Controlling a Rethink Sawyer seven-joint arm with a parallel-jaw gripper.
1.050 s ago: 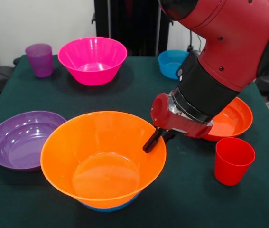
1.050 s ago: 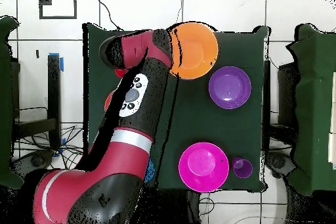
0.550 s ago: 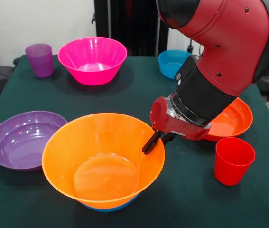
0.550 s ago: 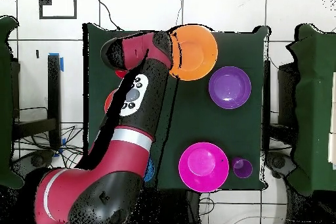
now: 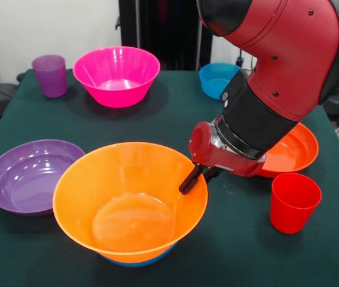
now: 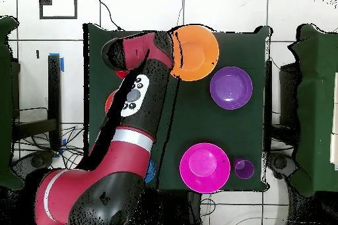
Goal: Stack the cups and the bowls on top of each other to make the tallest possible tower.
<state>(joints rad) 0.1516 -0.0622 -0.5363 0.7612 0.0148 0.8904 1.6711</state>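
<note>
A: What sits nearest you on the tabletop (image 5: 241, 251)?

B: The orange bowl (image 5: 130, 200), nested on a blue bowl (image 5: 134, 261) of which you see only a sliver under its base. That two-bowl pile is all the tower you have so far.

A: And the pincer (image 5: 194, 177)?

B: It is at the orange bowl's rim on the arm's side. One dark finger crosses the rim and angles inside; a second shows just outside. You can read it as pinching the rim, jaws drawn together on the plastic. The bowl looks a little tipped, so judge it not fully seated, or not let go.

A: What lies beside the pile?

B: The purple bowl (image 5: 28, 174) rests just beside it on one flank. On the other flank, past the arm, the red cup (image 5: 294, 202) stands upright, with the red-orange bowl (image 5: 292, 149) behind it, partly hidden by the wrist.

A: Further back?

B: The pink bowl (image 5: 116, 75) and the purple cup (image 5: 50, 75) stand near each other at the far edge; a smaller blue bowl (image 5: 217, 78) sits apart from them, behind the arm.

A: Progress?

B: Early. One bowl is stacked; three large bowls, the small blue one and both visible cups are left. Wide bowls first, cups last, is your likely order.
</note>
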